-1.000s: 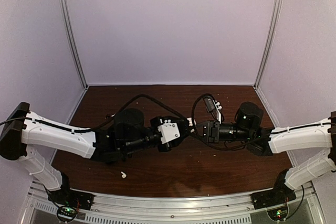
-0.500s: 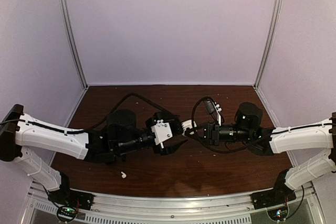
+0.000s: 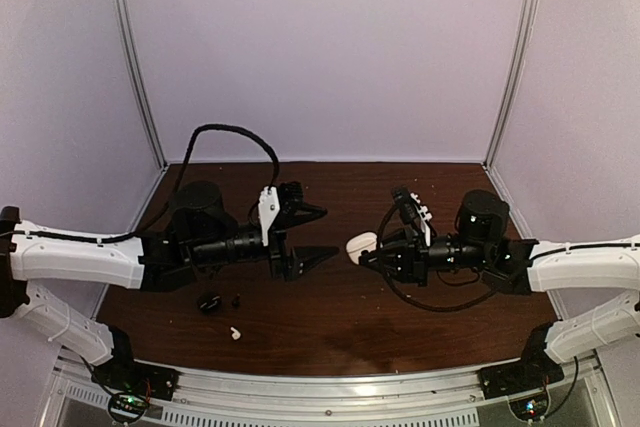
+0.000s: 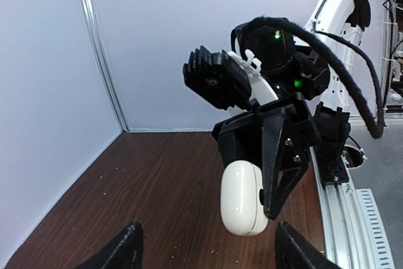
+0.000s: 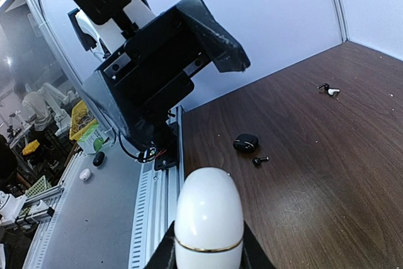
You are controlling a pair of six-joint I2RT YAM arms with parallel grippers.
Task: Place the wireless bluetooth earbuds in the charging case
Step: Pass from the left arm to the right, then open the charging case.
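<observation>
Left wrist: case [image 4: 244, 198] held above table [image 4: 157, 187]

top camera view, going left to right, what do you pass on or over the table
small black case → black earbud → left gripper, jaws open → white charging case, clamped in the right gripper

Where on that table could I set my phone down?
Bare table lies along the back wall, and front centre by the rail. Front left is crowded: black case, black earbud, white earbud.
</observation>
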